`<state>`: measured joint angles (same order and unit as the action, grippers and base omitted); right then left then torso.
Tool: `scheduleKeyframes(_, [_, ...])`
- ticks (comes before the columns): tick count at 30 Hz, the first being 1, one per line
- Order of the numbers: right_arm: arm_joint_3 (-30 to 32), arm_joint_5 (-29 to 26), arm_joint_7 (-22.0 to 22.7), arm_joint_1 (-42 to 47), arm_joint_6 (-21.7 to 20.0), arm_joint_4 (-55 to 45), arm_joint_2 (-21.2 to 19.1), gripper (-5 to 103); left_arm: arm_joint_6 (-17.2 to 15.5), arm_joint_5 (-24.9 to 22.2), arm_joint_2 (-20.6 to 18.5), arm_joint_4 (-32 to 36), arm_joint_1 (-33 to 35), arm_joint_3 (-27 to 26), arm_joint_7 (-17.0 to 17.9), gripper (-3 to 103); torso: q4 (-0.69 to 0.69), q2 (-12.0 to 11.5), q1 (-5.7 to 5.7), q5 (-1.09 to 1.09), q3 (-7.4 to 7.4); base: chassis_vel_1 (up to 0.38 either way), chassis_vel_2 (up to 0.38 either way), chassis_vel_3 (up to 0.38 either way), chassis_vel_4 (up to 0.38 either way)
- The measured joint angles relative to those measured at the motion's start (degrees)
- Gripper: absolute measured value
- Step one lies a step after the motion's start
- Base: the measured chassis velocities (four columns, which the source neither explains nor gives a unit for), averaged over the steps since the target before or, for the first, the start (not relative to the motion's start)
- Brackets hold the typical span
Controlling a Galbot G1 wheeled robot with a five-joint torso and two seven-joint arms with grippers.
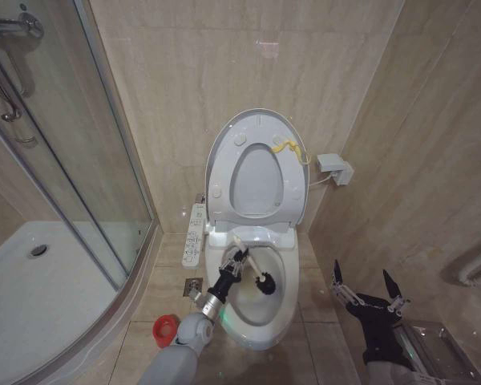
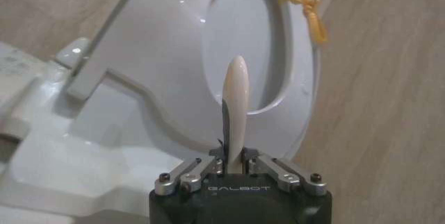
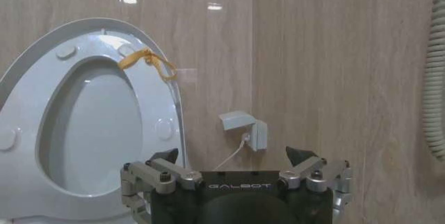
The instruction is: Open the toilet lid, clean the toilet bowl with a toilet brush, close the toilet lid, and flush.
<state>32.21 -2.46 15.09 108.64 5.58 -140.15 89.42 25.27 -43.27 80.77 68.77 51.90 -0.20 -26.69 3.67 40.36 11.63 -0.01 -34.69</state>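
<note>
The toilet lid (image 1: 224, 160) stands raised against the wall with the ring seat, a yellow tag (image 1: 287, 148) at its top edge. Below it the toilet bowl (image 1: 282, 309) lies uncovered. My left gripper (image 1: 236, 260) is over the bowl, shut on the thin white handle of the toilet brush (image 1: 264, 282), whose dark head is down inside the bowl. In the left wrist view the handle (image 2: 236, 94) sticks up from the shut gripper (image 2: 236, 159) toward the lid (image 2: 160, 62). My right gripper (image 1: 369, 289) hangs open to the right of the toilet, and the right wrist view shows this gripper (image 3: 232, 156) facing the wall, with the lid (image 3: 28, 104) off to the left.
The red brush holder (image 1: 165, 329) stands on the floor left of the bowl, near a floor drain (image 1: 192, 285). A control panel (image 1: 194, 235) runs along the bowl's left side. The glass shower enclosure (image 1: 64, 160) fills the left. A wall socket (image 1: 335, 167) and hose (image 1: 477, 265) are on the right.
</note>
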Motion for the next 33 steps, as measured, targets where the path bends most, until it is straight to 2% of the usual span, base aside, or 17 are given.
scheduleKeyframes(2, [0.00,0.00,0.01,0.00,0.00,0.00,0.00,100,1.51,6.69,-0.02,-3.14,-0.91,-1.34,-1.13,15,0.00,0.00,0.00,0.00,0.00,0.000,0.000,0.000,0.000])
scheduleKeyframes(3, [0.00,0.00,0.01,0.00,0.00,0.00,0.00,100,2.77,11.83,0.14,-5.13,-1.52,-2.36,-2.14,15,-0.01,0.00,0.00,0.01,0.00,0.000,0.000,0.000,0.000])
scheduleKeyframes(4, [0.00,0.00,0.01,0.00,0.00,0.00,0.00,100,2.77,11.83,0.14,-5.13,-1.52,-2.36,-2.14,15,-0.01,0.00,0.00,0.01,0.00,0.000,0.000,0.000,0.000])
scheduleKeyframes(6, [0.00,0.00,0.00,0.00,0.00,0.00,0.00,100,3.65,17.34,0.30,-6.44,-1.98,-3.13,-2.63,15,-0.01,0.00,0.00,0.00,0.00,0.000,0.000,0.000,0.000])
scheduleKeyframes(8, [0.00,0.00,0.01,0.00,0.00,0.00,0.00,100,3.98,19.08,0.39,-6.79,-2.09,-3.41,-2.70,15,0.00,0.00,0.00,0.00,0.00,0.000,0.000,0.000,0.000])
scheduleKeyframes(10, [0.00,0.00,0.00,0.00,0.00,0.00,0.00,100,5.01,25.22,0.63,-7.31,-2.39,-4.32,-2.67,15,0.00,0.00,0.00,0.00,0.00,0.000,0.000,0.000,0.000])
scheduleKeyframes(11, [0.00,0.00,0.00,0.00,0.00,0.00,0.00,100,5.01,25.22,0.63,-7.31,-2.39,-4.32,-2.67,15,0.00,0.00,0.00,0.00,0.00,0.000,0.000,0.000,0.000])
scheduleKeyframes(15, [0.00,0.00,0.00,0.00,0.00,0.00,0.00,100,5.91,32.96,0.71,-7.46,-3.62,-5.14,-2.04,15,0.00,0.00,0.00,0.00,0.00,0.000,0.000,0.000,0.000])
scheduleKeyframes(18, [0.00,0.00,0.00,0.00,0.00,0.00,0.00,100,5.54,33.43,0.49,-9.02,-4.77,-4.78,-2.84,15,0.01,0.00,0.00,0.00,0.01,0.000,0.000,0.000,0.000])
scheduleKeyframes(20, [0.00,0.00,0.01,0.00,0.00,0.00,0.00,100,4.17,28.82,-0.25,-11.40,-5.54,-3.38,-3.47,15,0.01,0.00,0.00,0.00,0.00,0.000,0.000,0.000,0.000])
scheduleKeyframes(21, [0.00,0.00,0.01,0.00,0.00,0.00,0.00,100,4.17,28.82,-0.25,-11.40,-5.54,-3.38,-3.47,15,0.01,0.00,0.00,0.00,0.00,0.000,0.000,0.000,0.000])
scheduleKeyframes(22, [0.00,0.00,0.01,0.00,0.00,0.00,0.00,100,3.26,24.44,-0.90,-12.43,-5.80,-2.35,-3.00,15,-0.01,0.00,0.00,0.01,0.00,0.000,0.000,0.000,0.000])
scheduleKeyframes(24, [0.00,0.00,0.00,0.00,0.00,0.00,0.00,100,2.67,20.40,-1.36,-11.95,-5.93,-2.13,-2.40,15,-0.01,0.00,0.00,0.00,0.00,0.000,0.000,0.000,0.000])
scheduleKeyframes(25, [0.00,0.00,0.00,0.00,0.00,0.00,0.00,100,2.67,20.40,-1.36,-11.95,-5.93,-2.13,-2.40,15,-0.01,0.00,0.00,0.00,0.00,0.000,0.000,0.000,0.000])
scheduleKeyframes(29, [0.00,0.00,0.00,0.00,0.00,0.00,0.00,100,2.07,10.78,-2.49,-6.11,-6.79,-0.17,-0.72,15,0.02,0.01,0.00,0.01,0.01,0.000,0.000,0.000,0.000])
scheduleKeyframes(32, [0.00,0.00,0.00,0.00,0.00,0.00,0.01,100,1.64,10.36,-2.69,-6.38,-7.14,0.53,-0.76,15,0.02,0.01,0.00,0.01,0.01,0.000,0.000,0.000,0.000])
scheduleKeyframes(33, [0.00,0.00,0.01,0.00,0.00,0.00,0.00,100,1.69,11.70,-2.68,-7.93,-7.23,0.62,-1.24,15,0.03,0.01,0.00,0.01,0.01,0.000,0.000,0.000,0.000])
